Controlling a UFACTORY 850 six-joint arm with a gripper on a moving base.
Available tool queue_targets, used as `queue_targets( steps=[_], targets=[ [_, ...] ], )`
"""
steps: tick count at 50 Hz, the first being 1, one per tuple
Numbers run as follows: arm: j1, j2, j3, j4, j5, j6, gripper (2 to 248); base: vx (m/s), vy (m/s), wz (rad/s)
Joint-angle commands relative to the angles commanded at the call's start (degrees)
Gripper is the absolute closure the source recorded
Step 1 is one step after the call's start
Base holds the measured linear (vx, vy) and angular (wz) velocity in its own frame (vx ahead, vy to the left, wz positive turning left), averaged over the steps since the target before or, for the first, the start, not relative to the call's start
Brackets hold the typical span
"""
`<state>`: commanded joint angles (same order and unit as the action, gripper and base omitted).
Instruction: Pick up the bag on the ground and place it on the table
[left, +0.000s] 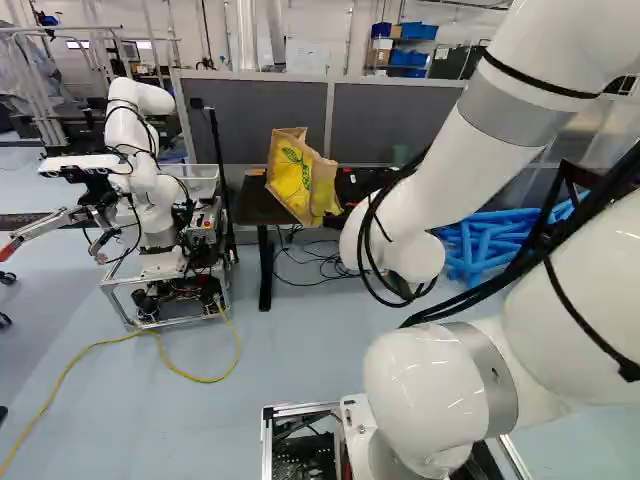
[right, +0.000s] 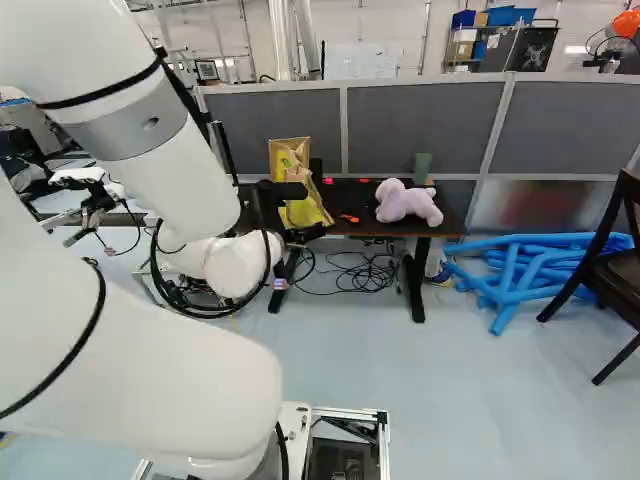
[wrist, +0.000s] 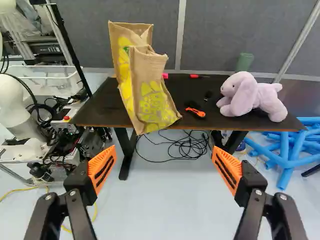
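- Bag (wrist: 150, 87) is standing on the desk (wrist: 97, 110), not on the ground, tilting at the end nearer another robot (left: 145, 185), its lower corner jutting over the front edge.
- From the tool (wrist: 164, 152) it is lying ahead, beyond the fingertips and higher, a little towards the finger on the side of that other robot.
- Its long axis is running mostly upright, the top leaning towards the other robot, the foot pointing at the desk's front edge.
- The tool is gaping wide, its two fingers (wrist: 102, 167) standing well apart and holding nothing.
- Nothing is blocking the space between tool and bag.
- The plush rabbit (wrist: 252, 97) is resting at the desk's other end, the orange cutter (wrist: 195, 112) lying between them; cables (wrist: 185, 147) are sprawling beneath.
- Placing is seeming done, so the next move is probably calling for backing straight away.
- Any forward nudge is risking a knock, and that overhanging corner is leaving the bag liable to topple off the front.
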<state>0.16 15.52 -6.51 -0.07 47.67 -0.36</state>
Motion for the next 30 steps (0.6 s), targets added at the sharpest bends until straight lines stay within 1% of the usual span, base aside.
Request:
queue_targets(
  steps=[15, 30],
  targets=[
    [-0.13, 0.39, 1.22, 0.05, 1.87, 0.29, 3, 0.0, 0.0, 0.0],
    [-0.16, 0.48, 1.51, 0.07, 2.33, 0.36, 3, 0.0, 0.0, 0.0]
  ],
)
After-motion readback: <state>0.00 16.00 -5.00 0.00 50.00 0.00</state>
